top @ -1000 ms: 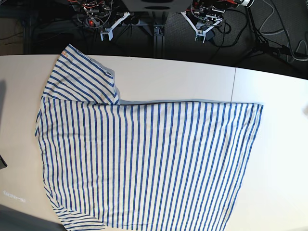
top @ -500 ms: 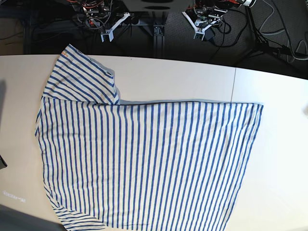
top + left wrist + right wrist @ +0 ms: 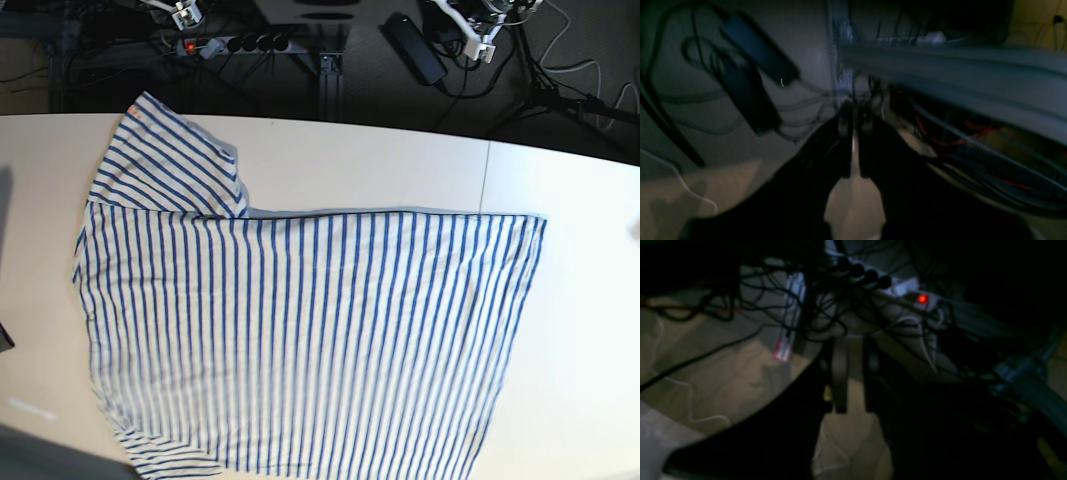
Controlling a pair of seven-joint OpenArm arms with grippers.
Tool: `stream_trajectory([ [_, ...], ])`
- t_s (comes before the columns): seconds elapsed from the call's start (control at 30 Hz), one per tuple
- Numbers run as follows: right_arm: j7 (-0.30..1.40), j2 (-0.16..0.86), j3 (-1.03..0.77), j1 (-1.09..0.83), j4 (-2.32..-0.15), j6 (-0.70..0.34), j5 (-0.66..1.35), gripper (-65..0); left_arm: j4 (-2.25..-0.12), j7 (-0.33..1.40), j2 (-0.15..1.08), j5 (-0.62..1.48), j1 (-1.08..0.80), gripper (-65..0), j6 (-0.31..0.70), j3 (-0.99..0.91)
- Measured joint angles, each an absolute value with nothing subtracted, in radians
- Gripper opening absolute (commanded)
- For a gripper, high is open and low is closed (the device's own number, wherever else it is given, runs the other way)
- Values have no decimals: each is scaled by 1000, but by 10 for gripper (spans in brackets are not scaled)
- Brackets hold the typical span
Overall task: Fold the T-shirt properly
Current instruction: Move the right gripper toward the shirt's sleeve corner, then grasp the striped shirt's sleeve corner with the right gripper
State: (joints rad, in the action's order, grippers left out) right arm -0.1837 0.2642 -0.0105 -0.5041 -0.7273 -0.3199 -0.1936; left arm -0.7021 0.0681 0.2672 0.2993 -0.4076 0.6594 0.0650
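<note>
T-shirt [image 3: 300,330] lies (striped, spread wide) well apart from both fingers [image 3: 480,50].

dark tangled cables [image 3: 770,308], glowing red light [image 3: 922,299], claw [image 3: 855,376] with narrow gap between fingertips

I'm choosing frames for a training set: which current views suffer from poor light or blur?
Left wrist: very dark, with the tool mostly a soft black silhouette. Right wrist: also dim and soft, a red light glowing brightly. Base: well lit, the shirt's stripes readable.
</note>
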Motion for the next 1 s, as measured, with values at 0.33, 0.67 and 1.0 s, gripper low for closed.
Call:
stream_trajectory([
  [0.33, -184, 484, -39, -860, -1333, -327, 52, -578, -1312, 186, 350, 440, -713, -487, 682, -91],
  [0.67, -80, 546, -318, -1034, -1763, -329, 447, -397, -1824, 202, 380, 451, -953, -330, 683, -252],
  [1.0, 219, 543, -496, -896, -1825, -328, 770, -302, -1950, 218, 380, 477, -1019, -321, 683, -317],
])
